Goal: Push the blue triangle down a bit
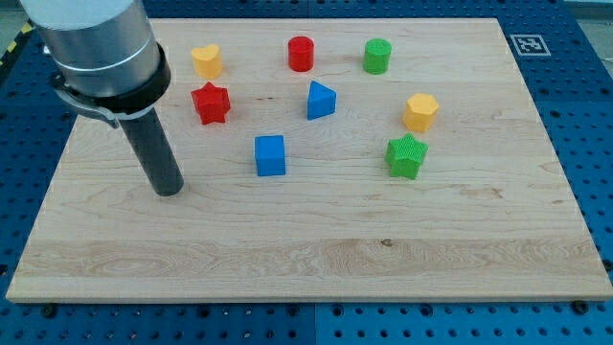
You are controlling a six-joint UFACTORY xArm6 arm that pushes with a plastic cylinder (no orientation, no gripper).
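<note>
The blue triangle [320,100] sits on the wooden board [306,249] a little above the middle. My tip [169,191] rests on the board at the view's left, well to the left of and below the blue triangle. It touches no block. The blue cube [270,155] lies between my tip and the triangle, below and left of the triangle. The red star [211,103] is just above and right of my tip.
A yellow heart [207,60], a red cylinder [301,54] and a green cylinder [377,56] stand along the view's top. A yellow hexagon [420,112] and a green star [407,156] stand at the right.
</note>
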